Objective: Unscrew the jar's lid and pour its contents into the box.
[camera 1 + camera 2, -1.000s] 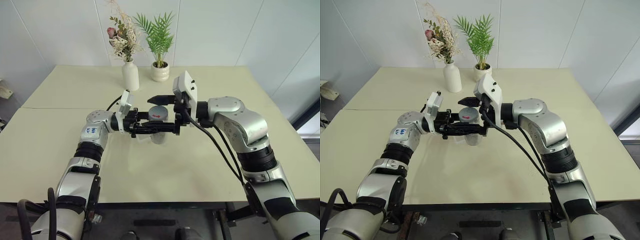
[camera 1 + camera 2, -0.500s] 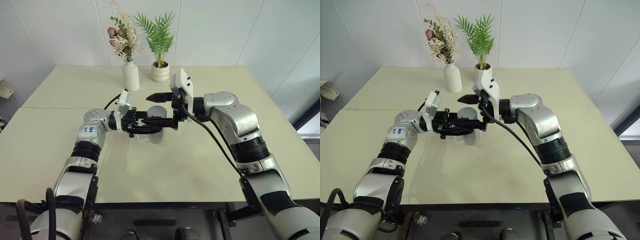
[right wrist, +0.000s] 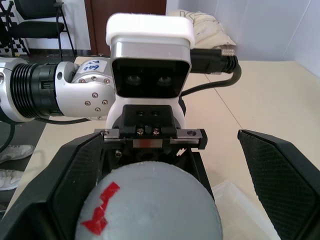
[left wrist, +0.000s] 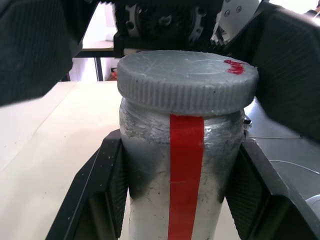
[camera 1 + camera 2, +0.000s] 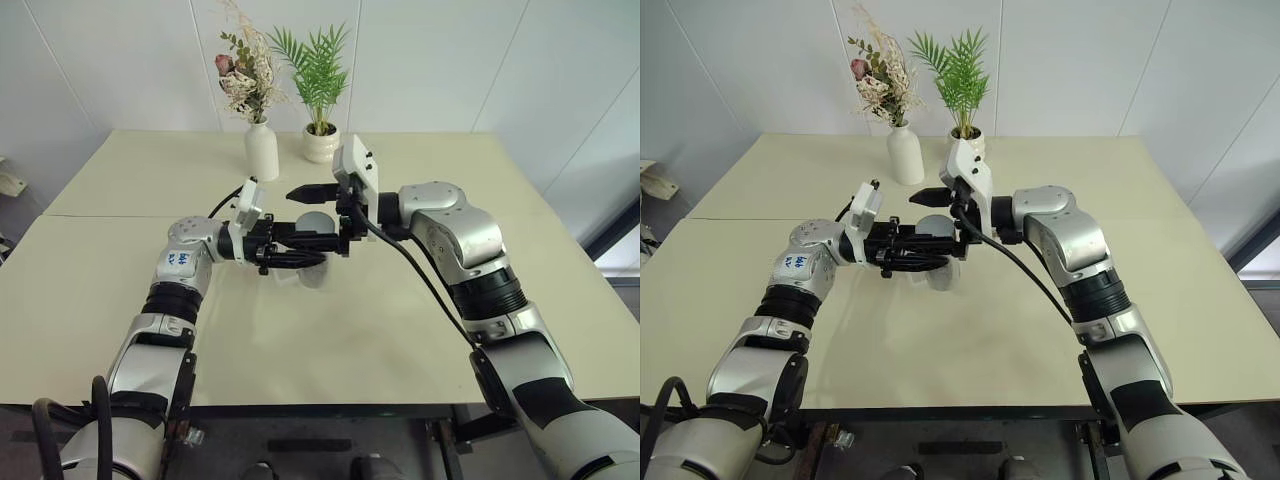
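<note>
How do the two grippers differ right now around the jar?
The left gripper is shut on the jar, clamping its body below the lid; the right gripper is open, its fingers standing wide on either side of the lid, not clamped on it. The left gripper reaches in from the robot's left, the right gripper from its right. Both point roughly level and meet at the jar above the table.

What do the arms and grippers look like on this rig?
Silver-grey segmented arms with black ribbed joint bands. Left gripper and right gripper: two black textured fingers each, with a white camera housing at the wrist. Black cable along the right arm; blue-marked sticker on the left.
</note>
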